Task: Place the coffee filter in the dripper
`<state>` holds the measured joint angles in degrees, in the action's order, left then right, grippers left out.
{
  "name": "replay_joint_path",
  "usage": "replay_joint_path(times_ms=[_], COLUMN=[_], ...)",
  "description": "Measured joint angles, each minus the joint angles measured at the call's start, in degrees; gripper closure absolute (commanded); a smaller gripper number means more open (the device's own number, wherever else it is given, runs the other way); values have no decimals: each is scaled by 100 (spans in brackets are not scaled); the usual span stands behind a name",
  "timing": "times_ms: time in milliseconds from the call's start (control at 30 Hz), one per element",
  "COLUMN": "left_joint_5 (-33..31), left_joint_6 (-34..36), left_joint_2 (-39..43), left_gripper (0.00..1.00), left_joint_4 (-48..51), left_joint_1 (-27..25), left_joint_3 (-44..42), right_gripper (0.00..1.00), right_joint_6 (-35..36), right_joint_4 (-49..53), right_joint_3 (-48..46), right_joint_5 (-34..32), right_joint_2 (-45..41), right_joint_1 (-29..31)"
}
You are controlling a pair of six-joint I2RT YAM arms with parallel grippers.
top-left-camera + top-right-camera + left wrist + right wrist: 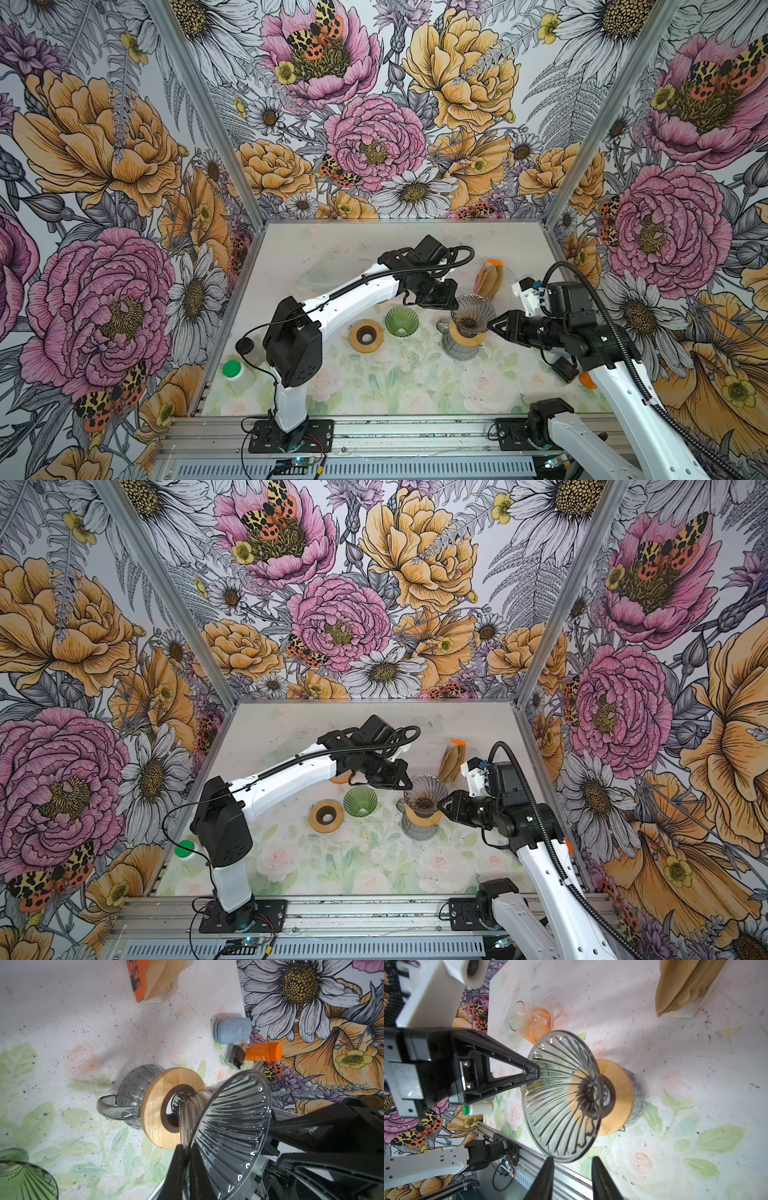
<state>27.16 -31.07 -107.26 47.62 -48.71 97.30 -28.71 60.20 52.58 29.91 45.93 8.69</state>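
A smoky grey glass dripper (pixel 473 311) (pixel 426 793) sits in a wooden collar (pixel 158 1105) on a grey glass carafe (pixel 135 1088), empty inside. My left gripper (pixel 188 1147) (pixel 457 305) is shut on the dripper's rim from the left. At the opposite side of the rim my right gripper (pixel 572 1162) (pixel 492 324) is open, with the rim edge at the gap between its fingertips and not touching them. The coffee filter stack (pixel 490 278) (pixel 685 987), brown paper in a holder, stands behind the dripper at the back right. Neither gripper touches it.
A green glass dripper (pixel 401 321) and a loose wooden ring (pixel 366 336) lie left of the carafe. An orange-tinted glass jug (pixel 529 1022) lies at the back, a green-capped bottle (pixel 232 370) at the front left. A blue cylinder (pixel 232 1030) and an orange-capped bottle (pixel 261 1051) are by the right wall.
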Motion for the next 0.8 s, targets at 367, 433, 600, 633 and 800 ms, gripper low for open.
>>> replay_joint_path(times_ms=[367, 433, 600, 633, 800], left_joint_5=[42, 39, 39, 37, 37], left_joint_6=[4, 11, 22, 24, 35], left_joint_2=[-26, -28, -96, -120, -184], left_gripper=[98, 98, 97, 97, 97], left_joint_4=[103, 133, 190, 199, 195], left_joint_1=[2, 0, 0, 0, 0], left_joint_3=[0, 0, 0, 0, 0], right_gripper=[75, 77, 82, 83, 86], right_joint_6=[-44, -46, -46, -48, -46], right_joint_4=[-9, -24, -166, -199, -374], right_joint_3=[0, 0, -61, -92, -243], right_joint_5=[-463, -476, -476, -474, -442], right_joint_2=[225, 280, 382, 402, 470], right_joint_1=[0, 0, 0, -2, 0])
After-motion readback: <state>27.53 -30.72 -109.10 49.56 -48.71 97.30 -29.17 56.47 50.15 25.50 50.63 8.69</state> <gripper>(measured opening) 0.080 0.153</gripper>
